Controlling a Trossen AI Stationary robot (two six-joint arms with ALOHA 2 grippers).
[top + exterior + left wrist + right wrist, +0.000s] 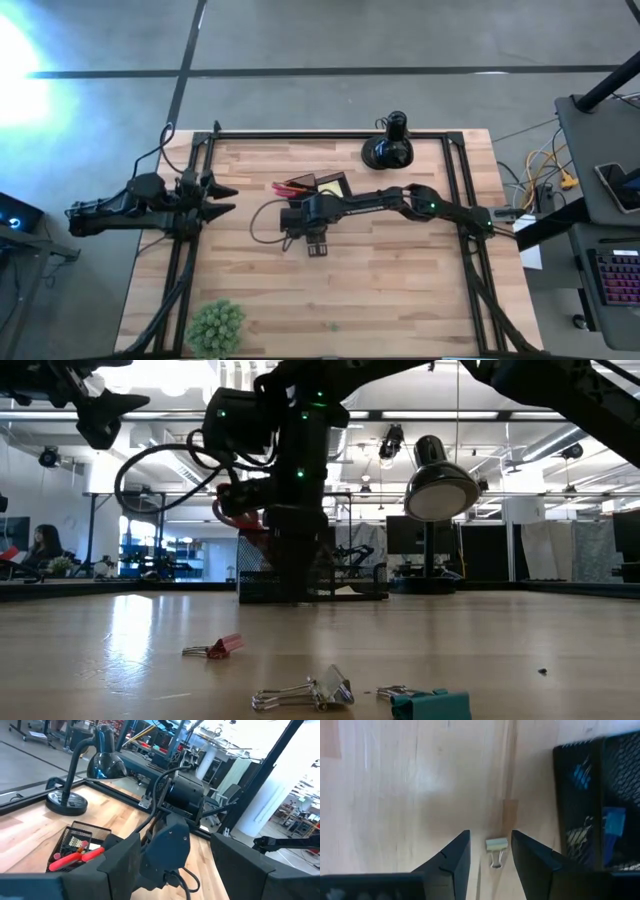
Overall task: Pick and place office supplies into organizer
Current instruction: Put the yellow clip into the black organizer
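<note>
1. High view: the right gripper [318, 247] reaches to the middle of the pale wooden plank bench [400, 290], just at 6 o'clock of the dark mesh rectangular organizer [322, 186]. Red-handled scissors [291, 187] poke out of the organizer toward 9 o'clock. The left gripper [222, 199] waits at the bench's 9 o'clock edge; its fingers stand apart. A black round-based desk lamp [390, 145] sits at 1 o'clock, a green fuzzy plant ball [216, 326] at 7 o'clock.

2. Low view: loose clips lie on the near bench: a small red binder clip [222, 647], a silver binder clip [318, 690] and a teal binder clip [428, 705]. Behind is an open office with a seated person far off at 9 o'clock.

3. Left wrist view: the scissors rest in the organizer.

4. Right wrist view: the right gripper is partly open, holding nothing, above a small pale green binder clip [496, 846] lying beside the organizer.

5. Judgement: partly done; the scissors are stowed, several clips remain.
</note>
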